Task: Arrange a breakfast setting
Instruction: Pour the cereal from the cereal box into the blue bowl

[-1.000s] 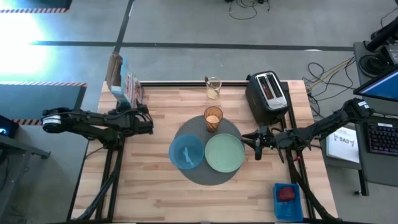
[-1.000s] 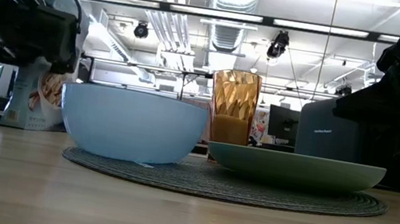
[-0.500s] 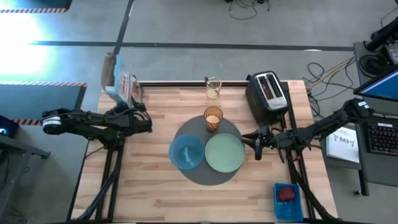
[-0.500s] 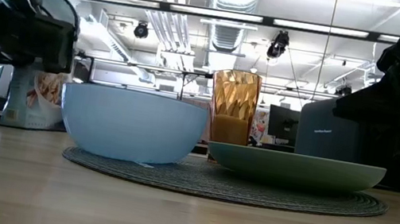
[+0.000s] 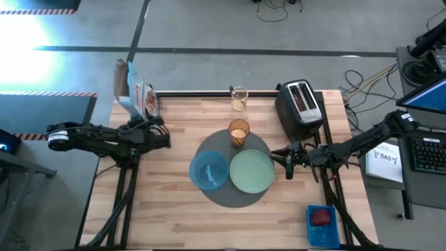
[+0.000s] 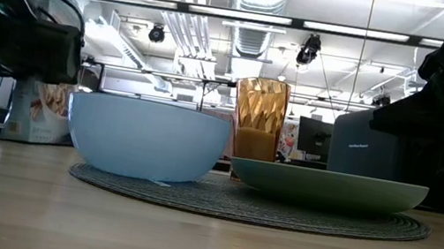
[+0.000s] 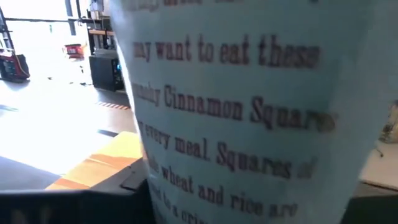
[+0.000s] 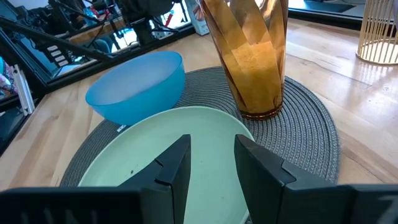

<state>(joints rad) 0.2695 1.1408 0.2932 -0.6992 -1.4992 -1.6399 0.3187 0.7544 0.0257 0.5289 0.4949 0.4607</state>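
The round dark-grey mat (image 5: 233, 199) lies mid-table. On it rest the small blue bowl (image 5: 208, 169) with the pale spoon (image 5: 210, 172) inside, the pale green plate (image 5: 251, 171) and the glass of orange drink (image 5: 238, 132). My right gripper (image 5: 289, 164) is open just right of the plate; in its wrist view (image 8: 211, 146) the fingers stand over the plate's rim, touching nothing. My left gripper (image 5: 159, 134) is at the table's far left by the blue cereal box (image 5: 134, 90), which fills its wrist view (image 7: 249, 106). My left gripper is shut on the blue cereal box about halfway up, coming level from the table's left side. The box itself hides the fingers in the wrist view, so the kind of hold does not show. The box stands tilted, its top leaning toward the far left corner.
A black toaster (image 5: 300, 104) stands at the far right, close behind my right arm. A clear glass (image 5: 239, 97) stands at the far edge. A blue tray with a red thing (image 5: 322, 222) sits at the near right corner. Bare wood shows along the near side.
My left gripper has gone a little toward the table's left edge, and the cereal box has gone with it toward the far left corner, leaning further out. My right gripper has kept still.
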